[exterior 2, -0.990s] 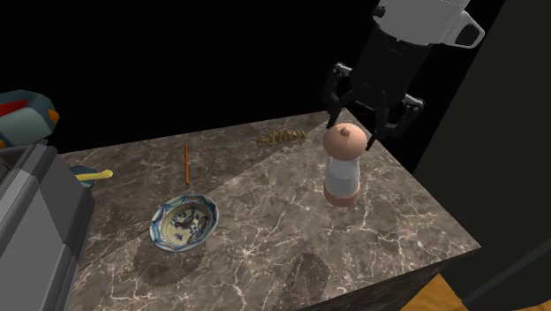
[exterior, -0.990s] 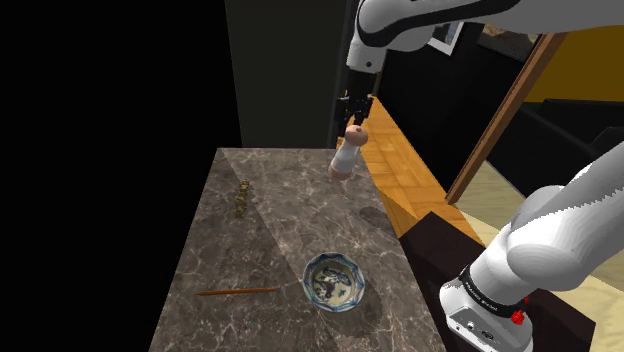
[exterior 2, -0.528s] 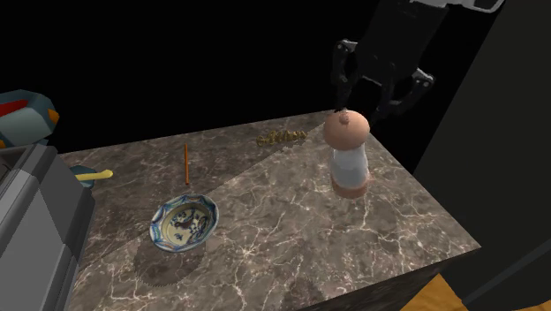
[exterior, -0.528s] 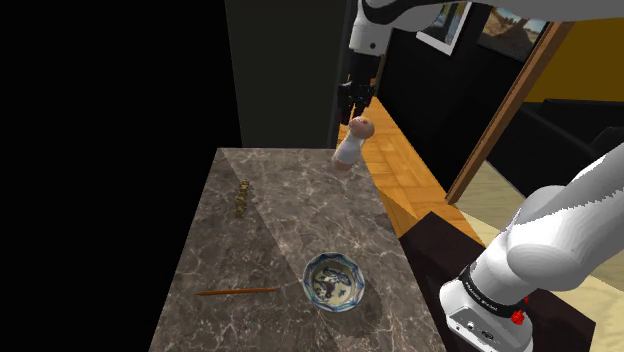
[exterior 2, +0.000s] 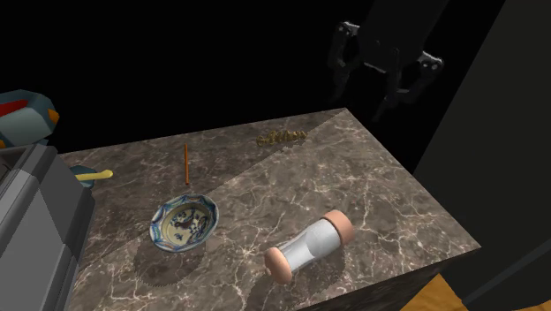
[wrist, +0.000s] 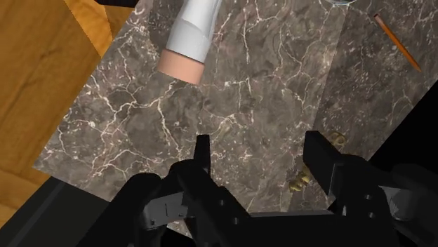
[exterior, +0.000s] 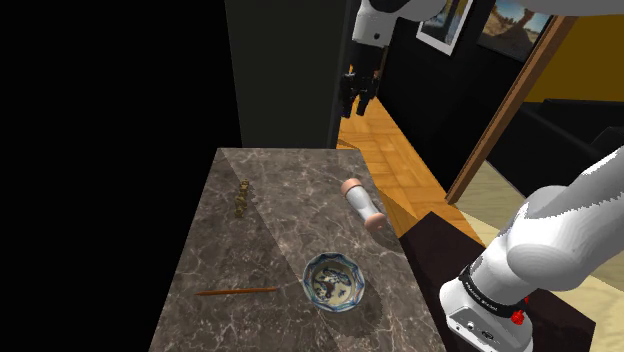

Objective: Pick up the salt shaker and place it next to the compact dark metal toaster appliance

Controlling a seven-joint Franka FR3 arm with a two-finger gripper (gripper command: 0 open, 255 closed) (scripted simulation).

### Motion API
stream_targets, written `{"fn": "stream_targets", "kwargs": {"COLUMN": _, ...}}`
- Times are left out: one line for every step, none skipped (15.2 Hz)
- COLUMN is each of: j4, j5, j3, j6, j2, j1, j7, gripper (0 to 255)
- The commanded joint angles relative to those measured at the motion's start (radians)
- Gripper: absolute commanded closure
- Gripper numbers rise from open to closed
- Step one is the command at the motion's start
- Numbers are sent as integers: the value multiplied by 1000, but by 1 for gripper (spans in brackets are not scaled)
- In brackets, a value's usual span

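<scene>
The dark brown marble bench (exterior: 262,232) looks like polished, smooth stone threaded with fine white veins. The salt shaker with a white cylinder body and pinkish-tan end caps (exterior: 363,204) has a smooth, matt skin. The small blue-and-white patterned bowl (exterior: 334,281) shows a glazed sheen. The orange plank floor (exterior: 398,165) is grained wood. The all-black pincer (wrist: 258,151) is matt.

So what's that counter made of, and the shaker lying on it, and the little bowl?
Counter: looks like polished dark brown marble, going by the pale veins running through it. Shaker: pinkish-tan end caps, perhaps wood or plastic; the pale middle could be glass or white plastic, hard to tell. Bowl: likely glazed ceramic, judging by its blue-and-white painted pattern.
</scene>
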Motion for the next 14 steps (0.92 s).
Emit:
{"fn": "stream_targets", "kwargs": {"j4": -96, "j5": -8, "j3": 7, "j6": 71, "j2": -50, "j1": -2, "j7": 19, "gripper": 0}}
{"fn": "stream_targets", "kwargs": {"j4": -158, "j5": -13, "j3": 12, "j6": 117, "j2": -82, "j1": -3, "j7": 32, "gripper": 0}}
{"fn": "stream_targets", "kwargs": {"j4": -218, "j5": -18, "j3": 18, "j6": 162, "j2": -112, "j1": -5, "j7": 46, "gripper": 0}}
{"fn": "stream_targets", "kwargs": {"j4": -277, "j5": -22, "j3": 24, "j6": 207, "j2": -141, "j1": -8, "j7": 59, "gripper": 0}}
{"fn": "stream_targets", "kwargs": {"j4": -334, "j5": -26, "j3": 30, "j6": 252, "j2": -168, "j1": -10, "j7": 73, "gripper": 0}}
{"fn": "stream_targets", "kwargs": {"j4": -389, "j5": -29, "j3": 37, "j6": 297, "j2": -194, "j1": -13, "j7": 88, "gripper": 0}}
{"fn": "stream_targets", "kwargs": {"j4": -443, "j5": -32, "j3": 44, "j6": 342, "j2": -218, "j1": -15, "j7": 102, "gripper": 0}}
{"fn": "stream_targets", "kwargs": {"j4": -496, "j5": -35, "j3": 52, "j6": 387, "j2": -241, "j1": -18, "j7": 117, "gripper": 0}}
{"fn": "stream_targets", "kwargs": {"j4": -547, "j5": -37, "j3": 60, "j6": 432, "j2": -261, "j1": -21, "j7": 132, "gripper": 0}}
{"fn": "stream_targets", "kwargs": {"j4": -597, "j5": -39, "j3": 68, "j6": 478, "j2": -280, "j1": -24, "j7": 148, "gripper": 0}}
{"fn": "stream_targets", "kwargs": {"j4": -646, "j5": -41, "j3": 77, "j6": 525, "j2": -297, "j1": -27, "j7": 163, "gripper": 0}}
{"fn": "stream_targets", "kwargs": {"j4": -693, "j5": -42, "j3": 87, "j6": 572, "j2": -311, "j1": -30, "j7": 180, "gripper": 0}}
{"fn": "stream_targets", "kwargs": {"j4": -739, "j5": -43, "j3": 97, "j6": 620, "j2": -324, "j1": -32, "j7": 197, "gripper": 0}}
{"fn": "stream_targets", "kwargs": {"j4": -784, "j5": -43, "j3": 108, "j6": 670, "j2": -333, "j1": -35, "j7": 214, "gripper": 0}}
